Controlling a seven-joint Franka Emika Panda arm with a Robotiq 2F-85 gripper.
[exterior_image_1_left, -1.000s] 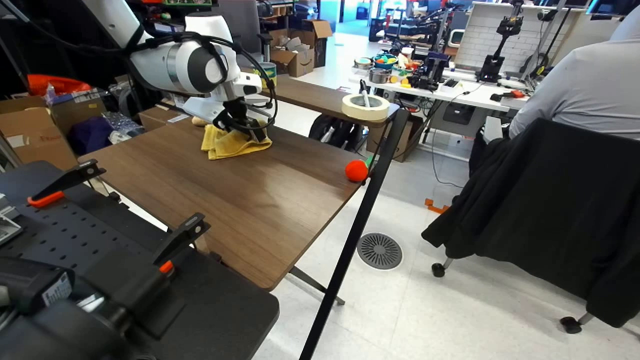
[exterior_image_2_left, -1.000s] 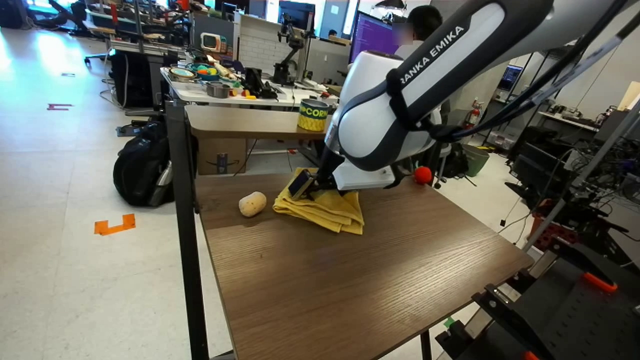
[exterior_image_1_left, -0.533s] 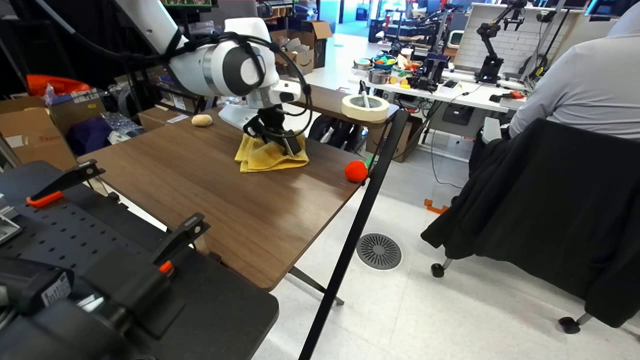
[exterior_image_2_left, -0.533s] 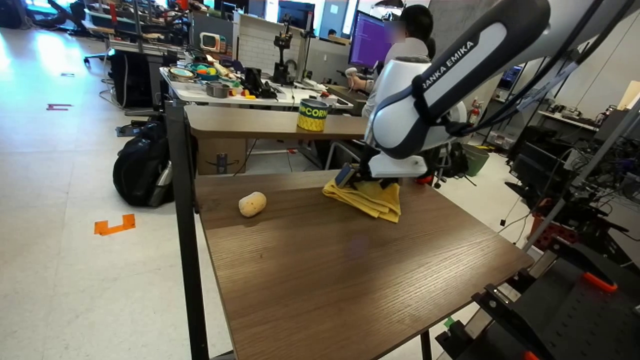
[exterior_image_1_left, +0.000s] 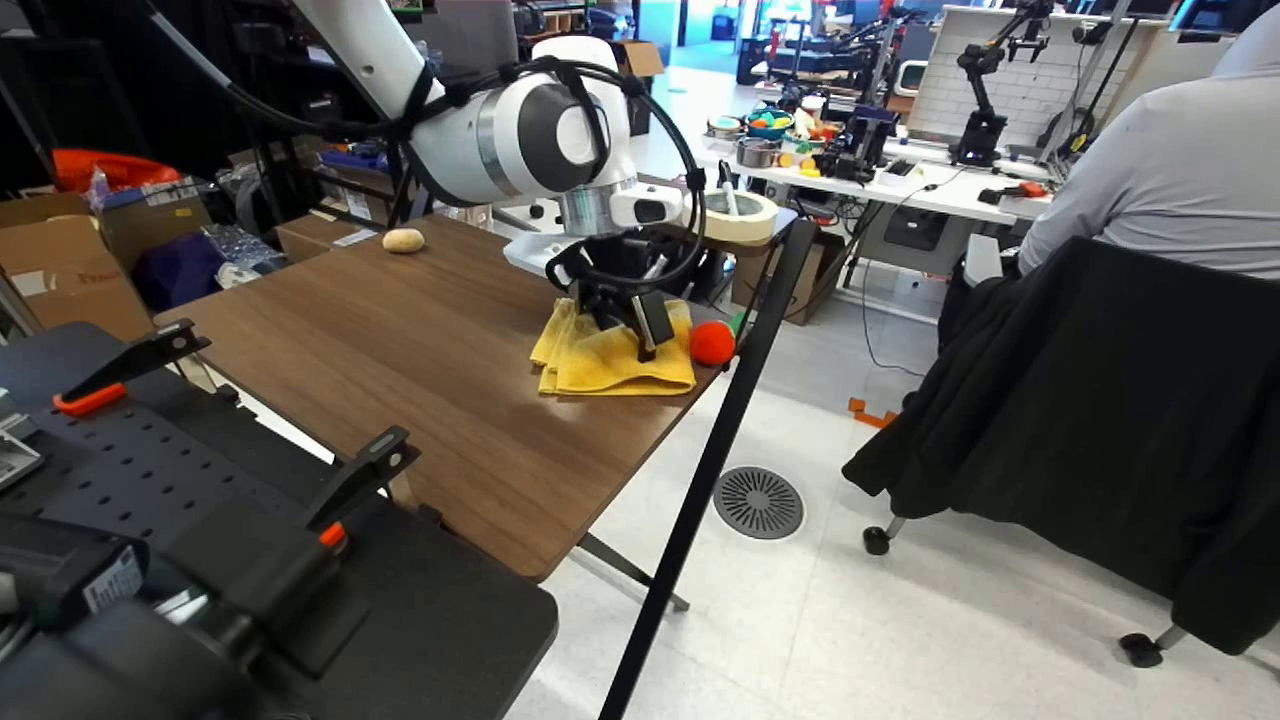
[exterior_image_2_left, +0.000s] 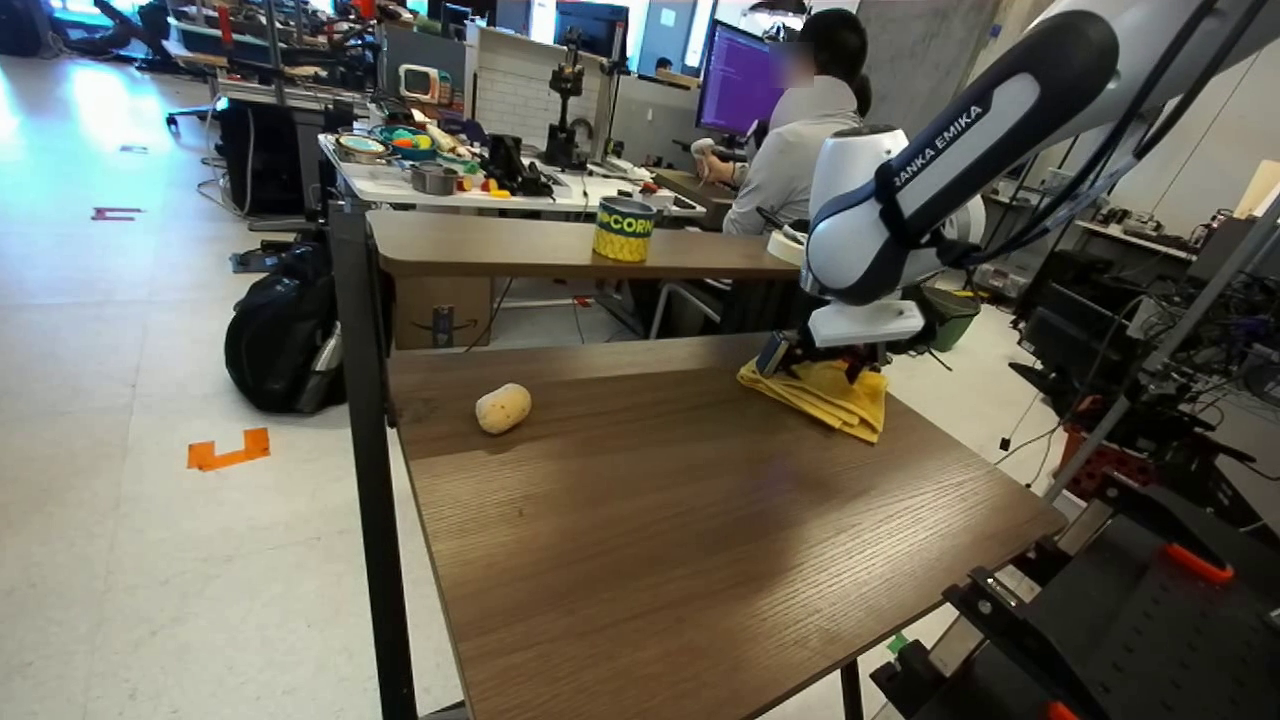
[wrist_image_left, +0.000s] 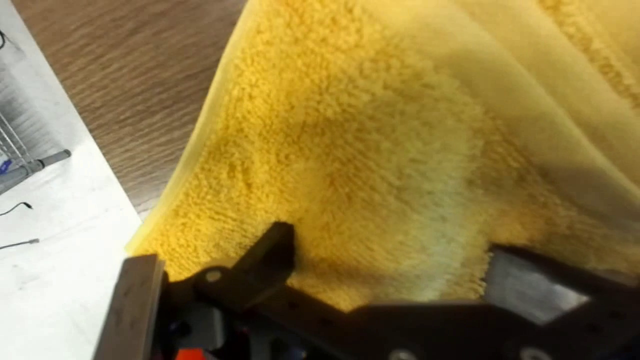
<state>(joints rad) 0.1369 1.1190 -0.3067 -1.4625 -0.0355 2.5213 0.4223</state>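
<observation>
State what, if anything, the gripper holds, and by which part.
Nothing is held: the gripper stands open on the yellow cloth, pinching no part.

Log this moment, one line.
tool: open, touching cloth | cloth: yellow, folded, on table | red ball: beside cloth | potato-like item: apart

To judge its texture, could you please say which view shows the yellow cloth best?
The wrist view: the yellow cloth shows large, though cropped, its pile visible. Both exterior views show it smaller, partly hidden by the gripper.
</observation>
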